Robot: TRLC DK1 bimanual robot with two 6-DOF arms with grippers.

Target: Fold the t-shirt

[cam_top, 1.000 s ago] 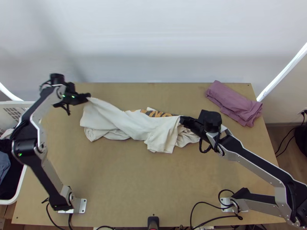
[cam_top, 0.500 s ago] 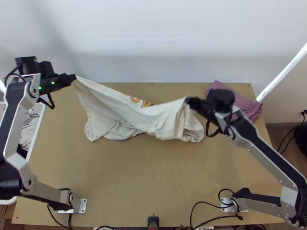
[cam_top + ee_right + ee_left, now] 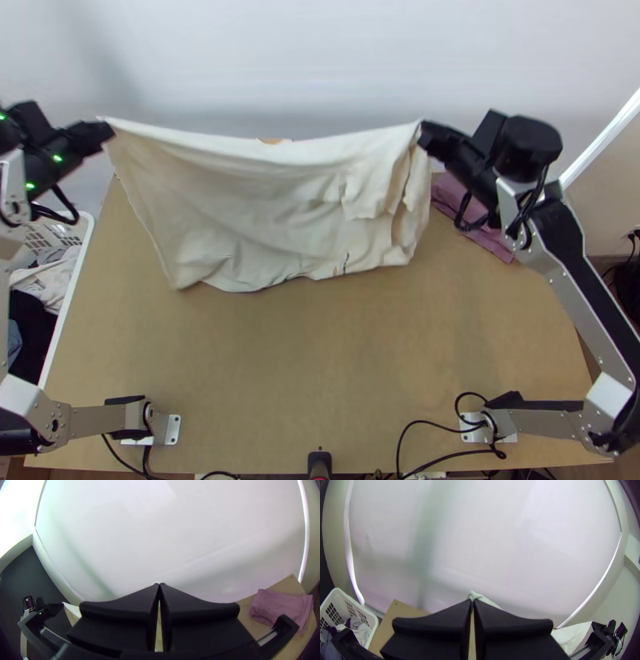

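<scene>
T-shirt: Up it comes, the cream t-shirt (image 3: 264, 200) hanging like a curtain over the far part of the tabletop (image 3: 320, 360), corners pulled wide; whether its lower edge touches, I can't tell.
Left hand: Closed on one top corner, out past the tabletop's far left corner.
Right hand (image 3: 425, 132): Pinching the other top corner, above the tabletop's far right part.
Spreading it well: Keep both corners level and the top edge just taut; too hard a pull could slip a pinch. Then lay the lower edge down first and lower evenly, so no wrinkle gets trapped.
Fabric: Soft, matte, thin-looking knit, top edge sagging slightly, a loose flap beside the right hand, orange print peeking over.
Around the tabletop: Folded mauve cloth (image 3: 280, 605) on its far right, slatted white basket (image 3: 345, 596) off its left side.
</scene>
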